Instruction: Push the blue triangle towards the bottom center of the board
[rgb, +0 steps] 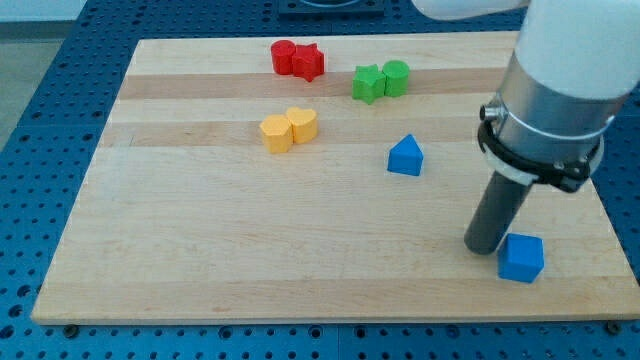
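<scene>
The blue triangle (405, 156) sits on the wooden board (200, 230), right of centre. My tip (484, 247) rests on the board at the lower right, well below and to the right of the triangle. It stands just left of a blue cube (521, 258), touching or almost touching it.
Two red blocks (297, 59) sit together at the view's top centre. A green star (368, 83) and a green cylinder (396, 77) lie to their right. Two yellow blocks (289, 129) sit left of the triangle. The arm's wide body (560, 90) hangs over the right side.
</scene>
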